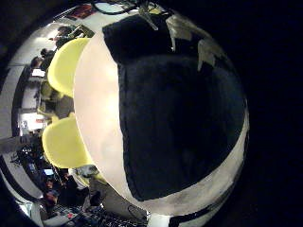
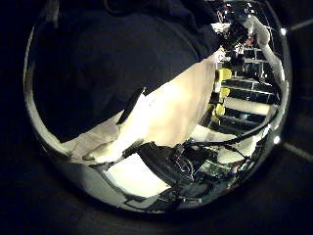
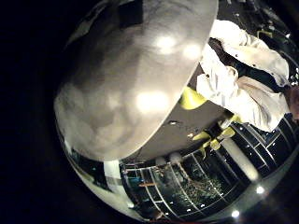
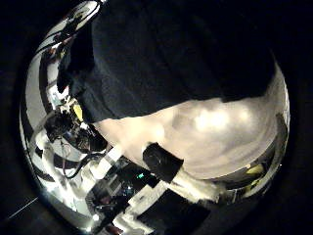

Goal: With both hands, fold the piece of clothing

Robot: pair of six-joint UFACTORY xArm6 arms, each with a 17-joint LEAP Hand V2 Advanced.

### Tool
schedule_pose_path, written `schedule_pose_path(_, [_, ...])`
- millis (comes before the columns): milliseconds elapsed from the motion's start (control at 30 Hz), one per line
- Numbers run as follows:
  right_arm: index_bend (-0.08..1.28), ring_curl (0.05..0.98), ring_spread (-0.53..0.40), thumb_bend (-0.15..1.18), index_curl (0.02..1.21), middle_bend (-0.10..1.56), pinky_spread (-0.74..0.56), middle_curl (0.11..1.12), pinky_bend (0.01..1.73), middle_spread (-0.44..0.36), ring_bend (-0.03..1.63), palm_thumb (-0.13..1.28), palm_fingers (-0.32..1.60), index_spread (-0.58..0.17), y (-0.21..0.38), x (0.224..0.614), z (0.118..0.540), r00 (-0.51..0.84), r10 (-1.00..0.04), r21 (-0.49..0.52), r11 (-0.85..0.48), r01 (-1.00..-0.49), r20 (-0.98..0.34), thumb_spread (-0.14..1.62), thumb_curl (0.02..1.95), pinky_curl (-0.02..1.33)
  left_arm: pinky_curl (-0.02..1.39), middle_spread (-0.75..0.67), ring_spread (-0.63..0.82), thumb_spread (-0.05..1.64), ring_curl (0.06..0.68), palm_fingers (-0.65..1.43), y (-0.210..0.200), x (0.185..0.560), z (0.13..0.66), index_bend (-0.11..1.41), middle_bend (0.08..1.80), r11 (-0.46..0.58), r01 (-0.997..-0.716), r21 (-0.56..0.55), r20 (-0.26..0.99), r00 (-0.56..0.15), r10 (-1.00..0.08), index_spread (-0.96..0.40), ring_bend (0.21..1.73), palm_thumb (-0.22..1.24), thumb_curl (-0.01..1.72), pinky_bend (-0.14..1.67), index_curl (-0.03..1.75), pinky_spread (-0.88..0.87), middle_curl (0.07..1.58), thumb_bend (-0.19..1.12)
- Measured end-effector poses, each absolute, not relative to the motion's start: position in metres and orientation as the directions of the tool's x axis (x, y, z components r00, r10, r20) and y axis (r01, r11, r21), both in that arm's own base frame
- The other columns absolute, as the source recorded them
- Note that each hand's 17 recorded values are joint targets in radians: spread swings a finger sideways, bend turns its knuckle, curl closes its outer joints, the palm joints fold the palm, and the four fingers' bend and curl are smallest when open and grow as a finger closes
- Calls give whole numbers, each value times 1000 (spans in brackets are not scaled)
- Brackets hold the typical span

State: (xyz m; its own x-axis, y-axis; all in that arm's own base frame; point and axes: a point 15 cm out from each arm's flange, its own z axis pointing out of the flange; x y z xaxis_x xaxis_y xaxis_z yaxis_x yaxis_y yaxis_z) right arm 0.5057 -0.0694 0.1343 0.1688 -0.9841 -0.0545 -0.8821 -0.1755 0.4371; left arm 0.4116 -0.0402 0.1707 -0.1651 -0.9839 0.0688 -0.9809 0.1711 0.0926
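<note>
A dark piece of clothing (image 1: 180, 113) lies flat on a pale table (image 1: 95, 123) and fills much of the left little finger side palm view, so it is close under my left hand. In the left thumb side view the same cloth (image 2: 108, 69) ends in an edge on the table (image 2: 171, 108), with a black part of my left hand (image 2: 161, 164) beside it. The cloth (image 4: 166, 54) also fills the right thumb side view, next to a black part of my right hand (image 4: 161, 162). I cannot make out the fingers of either hand.
The right little finger side view shows mostly bare table top (image 3: 131, 84), with rumpled white clothing (image 3: 238, 75) beyond its edge. Two chairs (image 1: 64, 95) stand past the table's edge, with room clutter behind them.
</note>
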Motion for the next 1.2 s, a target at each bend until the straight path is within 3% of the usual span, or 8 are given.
schedule_pose_path(33, [171,390,-214,-2,363,611,-129,457,891,-151,1109,433,766,-237,-69,506,134,170,-984,437,-177,-882,-55,1039,343,480,597,-54,-43,1219,317,309,-40,412,172,175,213,170,-981,90,69,-165,-984,-102,715,333,275,243,504,65,506,-16])
schedule_pose_path(67, [184,403,-221,2,370,646,-169,473,921,-172,1135,452,877,-252,-67,506,134,175,-983,437,-181,-881,-56,1042,347,489,595,-54,-43,1219,316,313,-40,413,174,174,219,171,-981,87,68,-165,-984,-102,714,333,275,241,501,64,507,-16])
schedule_pose_path(100, [233,394,-225,28,384,714,-230,492,944,-186,1137,521,1109,-283,-66,506,135,177,-983,436,-183,-881,-54,1053,365,477,593,-53,-43,1219,315,313,-39,413,174,174,218,171,-981,88,67,-165,-984,-102,713,333,275,241,499,63,506,-16])
schedule_pose_path(200, [501,460,-219,63,537,900,-283,587,1016,-168,1157,666,1310,-335,-68,507,140,181,-982,429,-186,-884,-53,1074,406,562,584,-51,-46,1219,312,318,-39,413,174,176,218,168,-981,92,68,-163,-984,-100,709,332,275,241,485,59,501,-16])
schedule_pose_path(433, [844,544,-220,144,715,1141,-250,694,1179,-152,1297,915,1207,-342,-92,503,164,189,-982,414,-176,-893,-10,1136,491,678,567,-49,-47,1220,305,326,-37,406,169,180,214,171,-980,106,67,-165,-984,-99,703,332,275,240,468,55,491,-16])
schedule_pose_path(567, [914,581,-217,144,764,1205,-234,727,1225,-151,1349,948,1127,-335,-115,486,175,160,-987,429,-152,-890,-17,1167,522,733,558,-49,-47,1222,301,332,-33,395,172,183,209,172,-979,109,68,-166,-984,-103,698,327,271,239,462,54,486,-17])
schedule_pose_path(1000, [988,660,-218,94,838,1279,-208,777,1234,-144,1395,974,1038,-321,-160,473,214,118,-993,377,-109,-920,-1,1220,601,889,533,-65,-48,1224,289,352,-33,385,150,185,214,174,-972,161,77,-163,-984,-109,679,326,267,229,452,52,483,-16])
schedule_pose_path(1200, [994,683,-220,68,852,1284,-208,786,1213,-142,1393,983,1025,-319,-142,477,268,149,-988,283,-136,-949,25,1232,627,949,523,-82,-55,1233,281,370,-31,388,142,185,223,177,-969,175,80,-165,-983,-115,667,323,269,230,452,50,483,-15])
